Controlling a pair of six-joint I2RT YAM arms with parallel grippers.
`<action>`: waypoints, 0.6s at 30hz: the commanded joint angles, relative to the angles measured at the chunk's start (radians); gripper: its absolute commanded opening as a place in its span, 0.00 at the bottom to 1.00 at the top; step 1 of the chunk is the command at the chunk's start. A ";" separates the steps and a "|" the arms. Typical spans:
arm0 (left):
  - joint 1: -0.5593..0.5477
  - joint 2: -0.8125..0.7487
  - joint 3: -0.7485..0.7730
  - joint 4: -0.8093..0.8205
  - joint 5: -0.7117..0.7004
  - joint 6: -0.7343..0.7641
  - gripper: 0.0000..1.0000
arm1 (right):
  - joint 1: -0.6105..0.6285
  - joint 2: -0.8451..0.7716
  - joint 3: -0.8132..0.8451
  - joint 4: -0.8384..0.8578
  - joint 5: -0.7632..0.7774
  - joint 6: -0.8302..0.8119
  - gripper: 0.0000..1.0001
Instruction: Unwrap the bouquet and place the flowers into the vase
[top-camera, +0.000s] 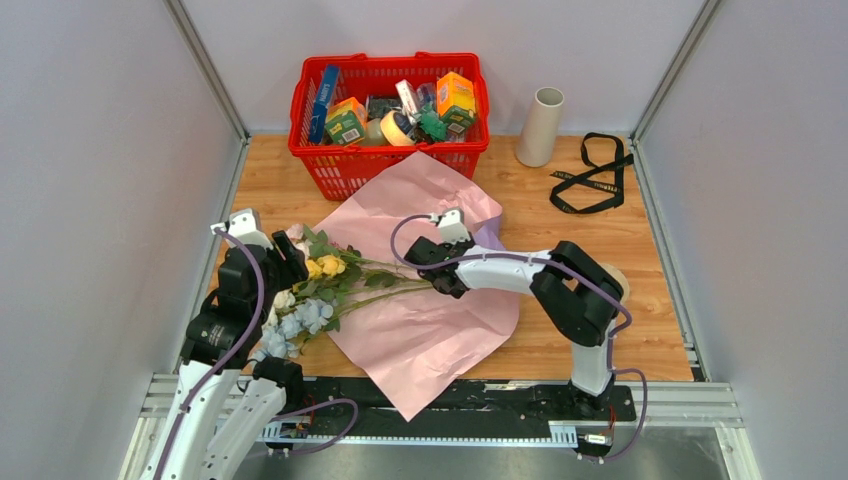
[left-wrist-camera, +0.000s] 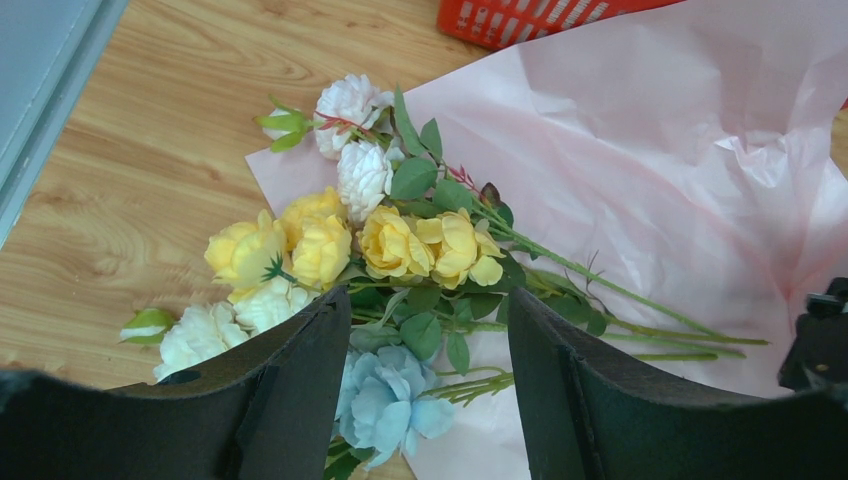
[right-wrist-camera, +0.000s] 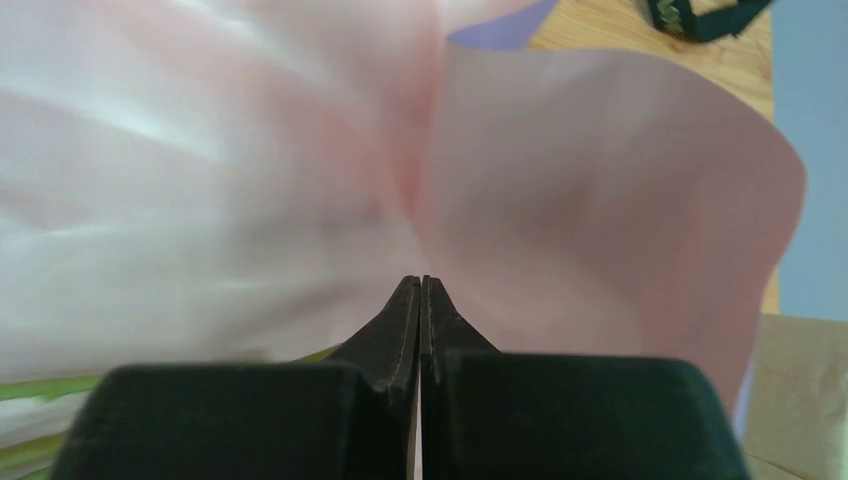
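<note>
Wooden desk (top-camera: 280, 190), grey walls. Flowers (top-camera: 325, 268) are lying over the left edge of the paper (top-camera: 440, 330), blooms outward, stems running toward its centre. Left gripper (left-wrist-camera: 430, 400) is hovering open over the blooms, the nearer arm. Right gripper (right-wrist-camera: 421, 290) is pulling the paper, closed near the stem ends, mid-paper. Vase (top-camera: 540, 125) is standing beyond the paper's far right corner.

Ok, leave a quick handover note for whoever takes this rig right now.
Left gripper: open above the blooms of the flowers.
Right gripper: shut near the stem ends, pink paper pinched between its fingers.
Flowers lie on the spread pink paper; the vase stands upright at back right.
Done: black ribbon off. Paper still being opened.
Left: lift the flowers, put them into the vase.
</note>
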 joint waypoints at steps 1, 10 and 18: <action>0.000 0.006 0.012 0.009 -0.009 -0.009 0.67 | -0.046 -0.137 -0.057 -0.069 0.049 0.114 0.00; 0.002 0.016 0.012 0.007 -0.012 -0.010 0.67 | -0.100 -0.220 -0.125 -0.069 0.034 0.148 0.00; 0.000 0.024 0.012 0.005 -0.007 -0.009 0.67 | -0.204 -0.252 -0.140 -0.057 -0.050 0.101 0.00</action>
